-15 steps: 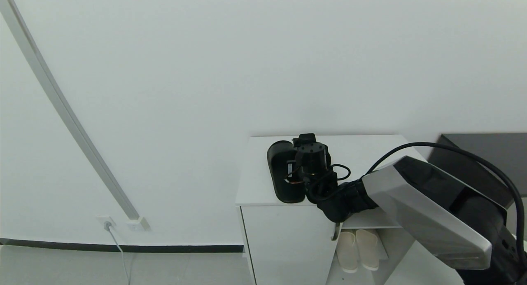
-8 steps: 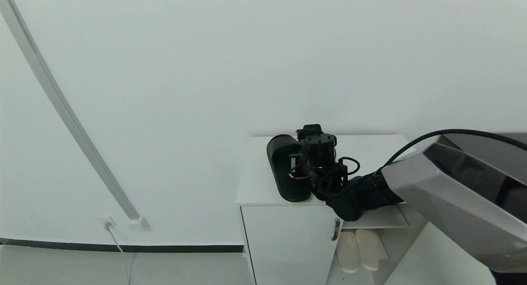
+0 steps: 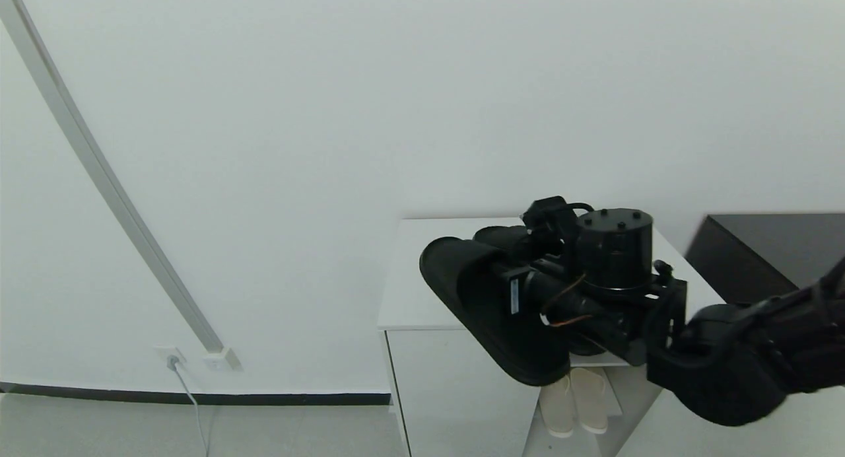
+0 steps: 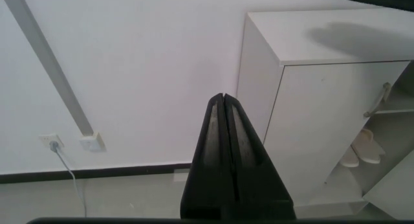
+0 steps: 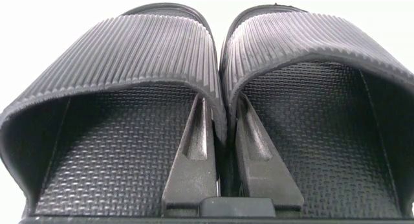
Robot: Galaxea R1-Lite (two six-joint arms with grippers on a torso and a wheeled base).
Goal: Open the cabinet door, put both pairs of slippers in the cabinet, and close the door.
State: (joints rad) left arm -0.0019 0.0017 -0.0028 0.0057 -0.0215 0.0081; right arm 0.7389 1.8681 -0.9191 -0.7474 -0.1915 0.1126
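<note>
Clamping the inner strap edges of two black slippers [image 5: 129,88] together, the right gripper [image 5: 223,114] has one finger [image 5: 194,153] inside each shoe, with the ribbed straps arching over both fingers. The pair hangs side by side from this grip, tilted, with the soles turned toward the robot's left. In the head view it sits in the air before the white cabinet [image 3: 409,298], overlapping the top's front edge.

The left gripper [image 4: 223,98] has its jaws pressed together with nothing between them. It is low and well apart from the cabinet, on the cabinet's left, and points toward the wall.

The cabinet's left door [image 3: 462,391] is shut. The compartment to its right stands open, and a pair of cream slippers [image 3: 574,397] lies side by side on a lower shelf there. A wall socket [image 3: 173,360] with a cord sits low on the wall, well left of the cabinet.
</note>
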